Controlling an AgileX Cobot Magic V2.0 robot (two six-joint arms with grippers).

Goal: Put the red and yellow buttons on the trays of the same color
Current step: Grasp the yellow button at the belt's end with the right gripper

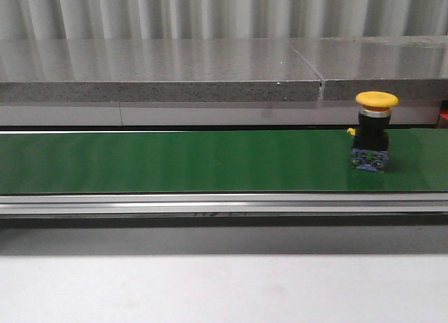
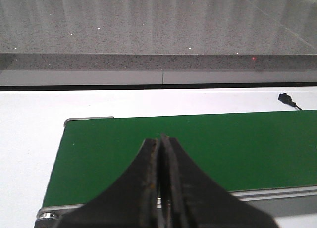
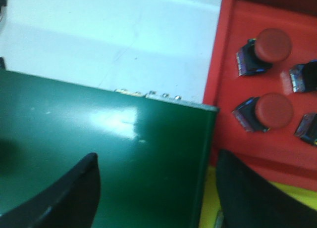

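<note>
Only the front view gives us the yellow button (image 1: 376, 130): it stands upright on the green conveyor belt (image 1: 175, 162), near the belt's right end, yellow mushroom cap on top of a black body with a bluish terminal base touching the belt. Behind the belt runs a grey speckled stone ledge (image 1: 161, 74). Neither arm shows in this view.

From the left wrist we see the other end of the belt (image 2: 198, 149), its rounded corner lying on a white table (image 2: 29, 134). The left gripper (image 2: 161, 154) hovers over that end with its two dark fingers (image 2: 148, 173) pressed together, nothing between them. A small black object (image 2: 286, 99), perhaps a sensor with a cable, lies on the table beyond the belt.

From the right wrist we get what no other view offers: a red tray (image 3: 233, 65) just beside the belt's right end, holding two red buttons (image 3: 265, 47) standing upright, with parts of two more at the picture's edge. A strip of yellow (image 3: 210, 203) shows next to the red tray; we take it for the yellow tray, though it is too blurred to be sure. The right gripper (image 3: 158, 183) has its fingers (image 3: 74, 188) spread wide and holds nothing, hanging over the belt's end.
</note>
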